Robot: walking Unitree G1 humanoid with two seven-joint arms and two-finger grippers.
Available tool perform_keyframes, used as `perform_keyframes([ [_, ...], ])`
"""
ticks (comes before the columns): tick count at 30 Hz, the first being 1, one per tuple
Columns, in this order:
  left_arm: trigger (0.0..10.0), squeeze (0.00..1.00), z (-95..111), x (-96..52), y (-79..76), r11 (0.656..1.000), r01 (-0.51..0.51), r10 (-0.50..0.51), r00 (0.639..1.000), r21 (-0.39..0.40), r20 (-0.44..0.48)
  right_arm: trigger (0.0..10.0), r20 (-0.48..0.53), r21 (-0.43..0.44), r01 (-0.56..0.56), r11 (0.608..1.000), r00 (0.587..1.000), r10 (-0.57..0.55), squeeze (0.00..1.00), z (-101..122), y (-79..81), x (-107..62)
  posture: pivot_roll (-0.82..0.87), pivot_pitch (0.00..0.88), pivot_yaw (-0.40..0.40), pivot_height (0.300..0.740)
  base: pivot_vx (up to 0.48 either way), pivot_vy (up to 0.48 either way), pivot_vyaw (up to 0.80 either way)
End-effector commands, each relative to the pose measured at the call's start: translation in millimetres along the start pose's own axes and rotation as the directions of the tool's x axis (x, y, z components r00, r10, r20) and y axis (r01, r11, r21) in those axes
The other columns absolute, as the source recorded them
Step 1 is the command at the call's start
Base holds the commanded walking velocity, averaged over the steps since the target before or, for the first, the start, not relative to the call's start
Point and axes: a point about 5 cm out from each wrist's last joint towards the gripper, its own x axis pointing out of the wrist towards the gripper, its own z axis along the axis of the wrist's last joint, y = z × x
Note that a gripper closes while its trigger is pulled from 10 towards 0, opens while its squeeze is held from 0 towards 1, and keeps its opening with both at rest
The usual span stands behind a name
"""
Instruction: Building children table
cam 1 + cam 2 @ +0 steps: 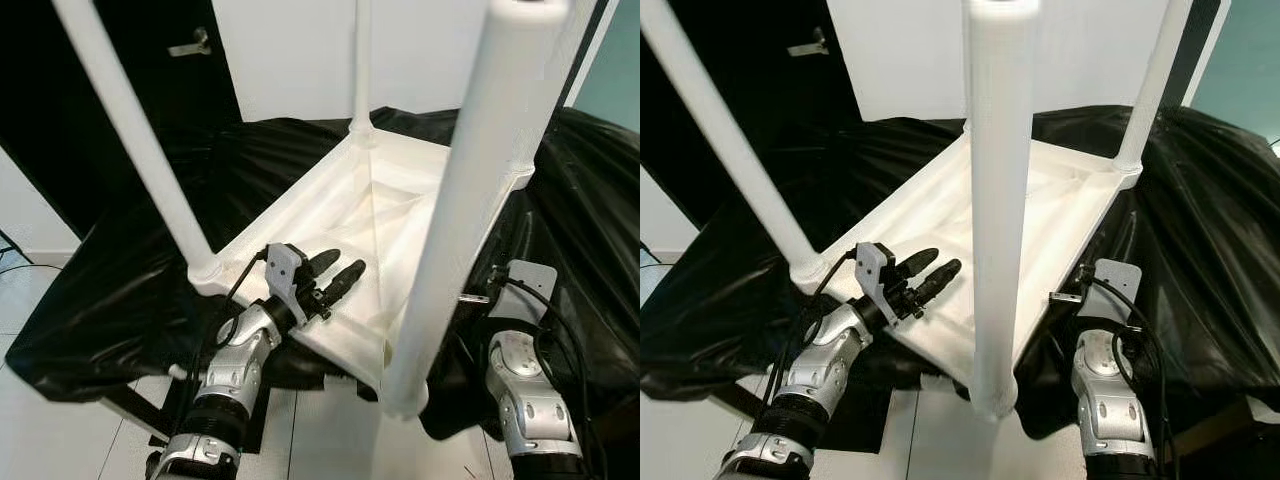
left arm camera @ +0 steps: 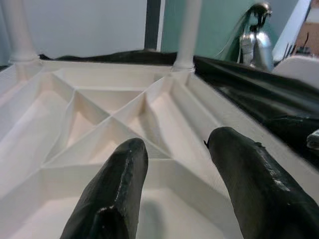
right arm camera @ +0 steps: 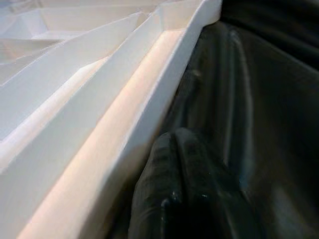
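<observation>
White plastic table [image 1: 370, 200] lies upside down, ribbed underside showing, legs up; left hand [image 1: 332, 273] released over it.

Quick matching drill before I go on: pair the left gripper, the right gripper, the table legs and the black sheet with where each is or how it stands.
Things:
1. left gripper
2. right gripper
3. table legs
4. black sheet

Places or states:
A. standing up from the upturned table's corners
B. spread under the white table
C. fingers apart above the ribbed underside
D. beside the table's outer edge, against the sheet

Pairs: 1-C, 2-D, 3-A, 4-B
</observation>
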Motion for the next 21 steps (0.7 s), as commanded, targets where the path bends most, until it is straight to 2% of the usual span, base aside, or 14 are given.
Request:
perform_keyframes([
  [1, 10.0, 0.00, -0.9, 4.4, 0.6, 0.998, -0.062, 0.061, 0.998, -0.005, -0.007, 10.0, -0.023, -0.007, 0.031, 1.000, 0.999, -0.031, 0.00, -6.2, -8.7, -0.5, -0.07, 0.000, 0.073, 0.740, 0.352, 0.000, 0.00],
  [4, 10.0, 0.00, -0.7, 3.9, 0.7, 0.998, -0.058, 0.058, 0.998, -0.005, -0.007, 10.0, -0.024, -0.007, 0.030, 1.000, 0.999, -0.031, 0.00, -6.5, -8.5, -0.2, -0.07, 0.000, 0.073, 0.740, 0.292, 0.000, 0.00],
  [21, 10.0, 0.00, -2.0, -0.2, 0.0, 0.999, -0.045, 0.045, 0.999, -0.002, -0.012, 10.0, -0.031, -0.012, 0.027, 1.000, 0.999, -0.027, 0.00, -8.0, -8.5, 0.7, -0.07, 0.000, 0.073, 0.740, 0.000, 0.000, 0.00],
])
